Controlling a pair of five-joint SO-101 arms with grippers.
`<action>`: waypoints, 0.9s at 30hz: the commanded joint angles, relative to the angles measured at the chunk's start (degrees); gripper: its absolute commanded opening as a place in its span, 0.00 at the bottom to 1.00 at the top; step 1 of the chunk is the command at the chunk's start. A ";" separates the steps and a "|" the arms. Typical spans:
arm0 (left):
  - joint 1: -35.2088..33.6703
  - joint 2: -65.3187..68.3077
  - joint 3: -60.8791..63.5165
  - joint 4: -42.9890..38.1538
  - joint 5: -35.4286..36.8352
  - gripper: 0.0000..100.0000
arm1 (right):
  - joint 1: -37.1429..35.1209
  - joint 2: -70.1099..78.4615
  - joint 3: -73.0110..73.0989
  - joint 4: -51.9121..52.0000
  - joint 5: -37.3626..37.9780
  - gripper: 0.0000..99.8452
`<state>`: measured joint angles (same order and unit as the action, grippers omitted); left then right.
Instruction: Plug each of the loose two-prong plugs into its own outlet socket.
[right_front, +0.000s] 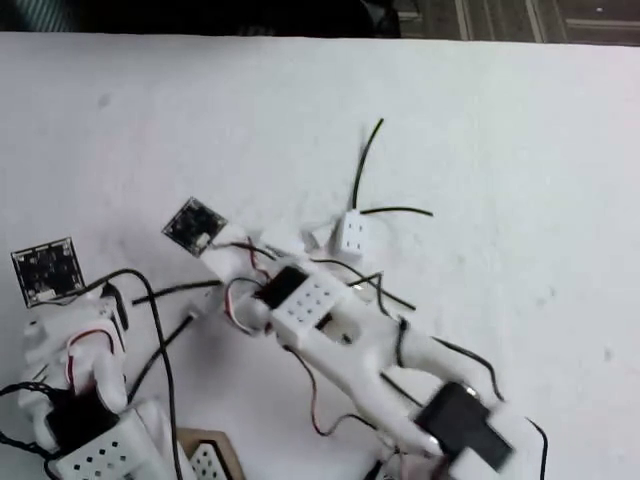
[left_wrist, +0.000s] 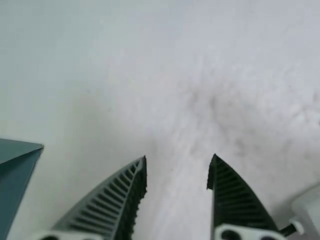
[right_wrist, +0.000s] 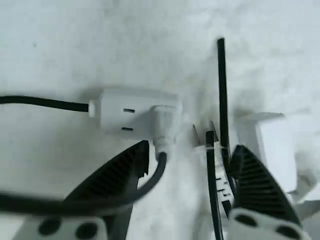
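My right gripper (right_wrist: 190, 150) stands open low over the table. Just past its fingertips lies a white outlet block (right_wrist: 122, 117) with two slots showing and a black cord leaving its far end. A white plug (right_wrist: 162, 125) sits in the block's side, and its cord loops back over one finger. Bare metal prongs (right_wrist: 200, 134) on a second black cord (right_wrist: 220, 85) lie between the fingers, beside another white block (right_wrist: 270, 142). In the high view a white outlet (right_front: 350, 232) lies mid-table ahead of the right arm (right_front: 300, 300). My left gripper (left_wrist: 178, 165) is open over bare table.
Two wrist-camera circuit boards (right_front: 47, 270) (right_front: 195, 226) sit near the arms' tips. Black cords (right_front: 365, 160) trail from the mid-table outlet. A teal edge (left_wrist: 15, 170) is beside the left gripper. The left arm (right_front: 75, 345) sits at the front left. White tabletop (right_front: 500, 150) stretches behind.
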<state>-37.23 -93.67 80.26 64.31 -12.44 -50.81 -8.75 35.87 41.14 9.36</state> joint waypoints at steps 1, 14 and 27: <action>-0.22 -0.48 -0.18 -0.97 -0.26 0.21 | -0.48 -9.63 -0.97 4.88 -0.18 0.32; 9.89 -0.40 -0.53 -0.53 -8.53 0.21 | 4.62 -39.60 -0.97 32.57 -7.74 0.27; 21.23 0.31 -5.54 9.14 -27.25 0.21 | 21.85 -49.89 14.33 33.45 -16.88 0.02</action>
<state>-18.42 -93.67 79.56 69.14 -35.12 -32.00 -57.45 48.79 76.48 -7.43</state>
